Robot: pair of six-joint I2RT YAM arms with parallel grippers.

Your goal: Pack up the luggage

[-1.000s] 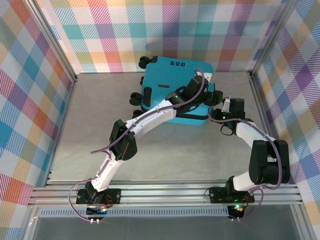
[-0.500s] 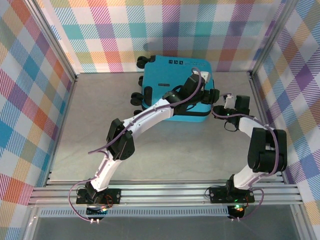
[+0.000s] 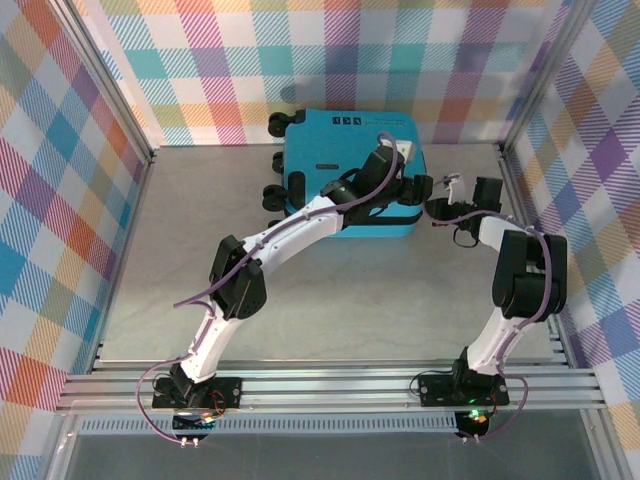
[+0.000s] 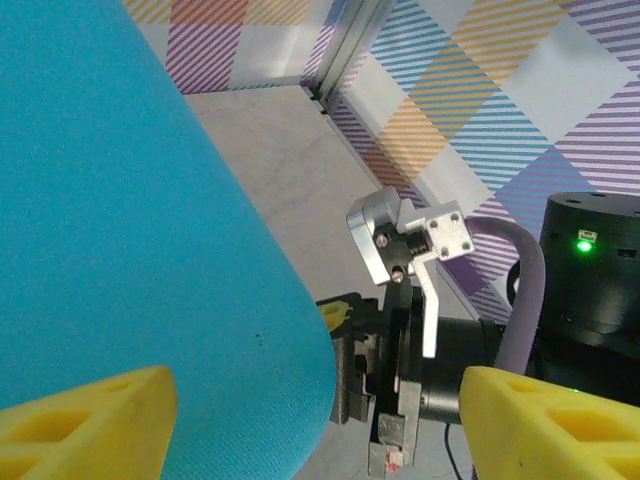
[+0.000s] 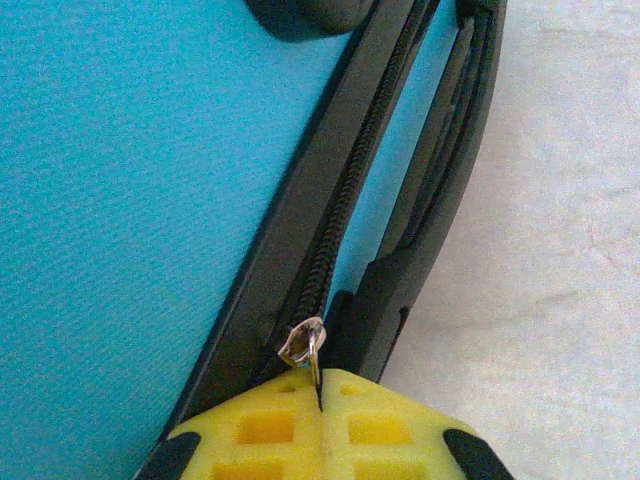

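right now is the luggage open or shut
Shut: the luggage lies lid down, halves meeting at the zipper, whose pull the right gripper pinches.

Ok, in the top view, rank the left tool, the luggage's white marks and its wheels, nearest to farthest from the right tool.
1. Left tool, just beside the right tool at the luggage right edge.
2. White marks, on the lid's far side.
3. Wheels, along the opposite left edge.

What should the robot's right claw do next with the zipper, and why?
Probably slide the zipper pull along its black track, toward the right claw. That claw is shut on the pull's tab, and the luggage lid is down.
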